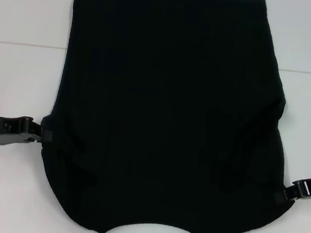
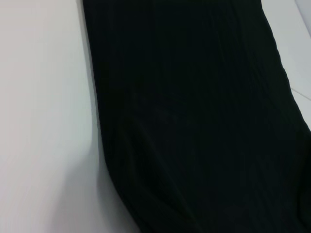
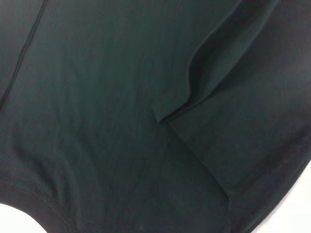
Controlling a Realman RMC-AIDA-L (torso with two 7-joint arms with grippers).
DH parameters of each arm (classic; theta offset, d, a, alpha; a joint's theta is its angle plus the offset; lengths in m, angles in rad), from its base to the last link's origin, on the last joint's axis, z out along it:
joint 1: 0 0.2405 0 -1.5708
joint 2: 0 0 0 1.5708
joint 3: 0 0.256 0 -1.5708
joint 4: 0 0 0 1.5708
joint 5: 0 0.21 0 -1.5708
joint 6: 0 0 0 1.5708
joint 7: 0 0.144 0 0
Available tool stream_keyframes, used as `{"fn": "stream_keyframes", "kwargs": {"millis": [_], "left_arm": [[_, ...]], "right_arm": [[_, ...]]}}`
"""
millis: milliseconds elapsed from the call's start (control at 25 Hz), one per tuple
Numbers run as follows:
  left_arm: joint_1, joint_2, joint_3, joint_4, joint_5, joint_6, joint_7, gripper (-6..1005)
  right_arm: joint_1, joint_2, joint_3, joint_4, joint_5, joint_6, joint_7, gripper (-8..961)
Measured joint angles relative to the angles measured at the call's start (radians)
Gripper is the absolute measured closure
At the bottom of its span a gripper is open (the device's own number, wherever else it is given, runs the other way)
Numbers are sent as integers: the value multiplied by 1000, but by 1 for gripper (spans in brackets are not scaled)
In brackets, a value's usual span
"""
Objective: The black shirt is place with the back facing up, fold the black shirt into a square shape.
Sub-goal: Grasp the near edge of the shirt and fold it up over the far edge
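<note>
A black shirt (image 1: 167,112) lies flat across the middle of a white worktop (image 1: 21,74), its curved neckline at the near edge. The left pincer (image 1: 43,134) meets the shirt's left side and the right pincer (image 1: 282,194) its right side; whether either grips cloth cannot be told. For a neat fold, both sides should likely lift evenly. Nothing else blocks the way.

The white table (image 1: 27,14) carries the black shirt (image 1: 166,117).
</note>
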Motion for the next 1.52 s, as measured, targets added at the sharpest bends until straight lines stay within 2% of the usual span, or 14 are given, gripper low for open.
{"fn": "stream_keyframes", "kwargs": {"millis": [280,440,560,840,1120,1240,1480,1520], "left_arm": [[-3,1,11,0,0,19,0,928],[-8,1,42,6,25,89,0,925],[-8,1,51,21,64,165,5,923],[22,-12,77,70,101,305,11,918],[49,-20,109,81,105,352,17,913],[25,-15,106,61,97,316,14,911],[-37,1,103,-5,71,169,-45,907],[-70,5,107,-39,69,87,-78,906]], "right_arm": [[2,-4,0,-10,0,-8,18,889],[-13,-14,-3,-28,-5,-68,37,889],[-45,-13,-9,-73,-22,-124,70,889],[-137,26,-4,-229,-109,-250,107,888],[-182,30,-1,-260,-104,-288,105,886],[-166,24,5,-243,-59,-253,95,883],[-98,-21,56,-138,99,-145,67,876],[-88,-28,66,-123,114,-126,65,875]]}}
